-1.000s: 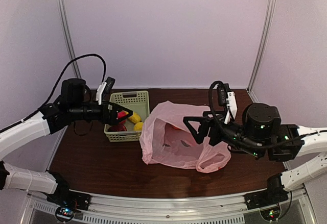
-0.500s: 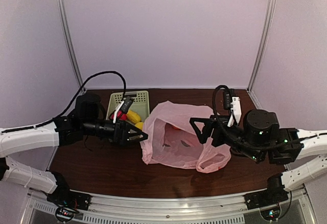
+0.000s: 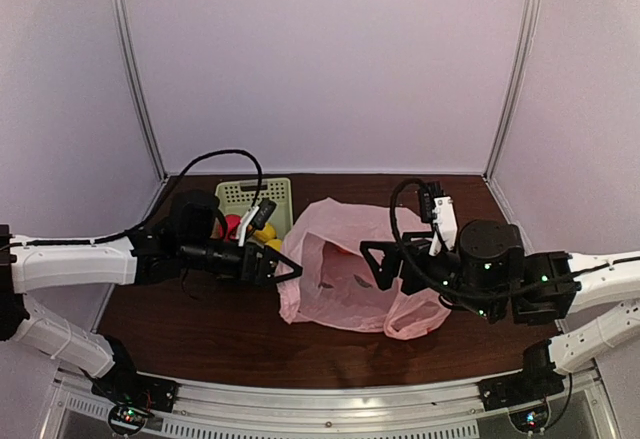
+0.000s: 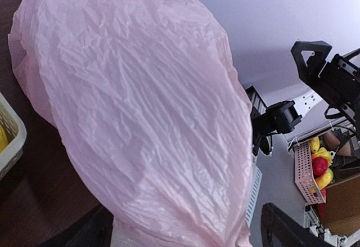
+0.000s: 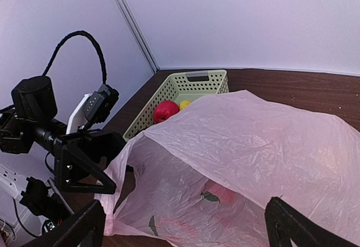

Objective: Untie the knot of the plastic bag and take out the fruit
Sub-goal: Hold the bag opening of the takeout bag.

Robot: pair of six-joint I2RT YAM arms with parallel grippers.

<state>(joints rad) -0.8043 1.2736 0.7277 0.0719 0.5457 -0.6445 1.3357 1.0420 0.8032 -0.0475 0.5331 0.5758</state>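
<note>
The pink plastic bag lies in the middle of the table with its mouth open toward the front left. Reddish fruit is printed on it. My left gripper is open at the bag's left edge, and the bag's side bulges between its spread fingers. My right gripper is open and empty, hovering over the bag's right part, with the open mouth below it. A red fruit and yellow fruit lie in the basket.
The pale green slotted basket stands at the back left, close to the bag and the left arm. White walls and metal posts close in the back and sides. Another basket of fruit sits off the table.
My left arm has swung from over the basket to the bag's left edge, still open. My right gripper has sunk slightly over the bag. The bag has hardly moved.
</note>
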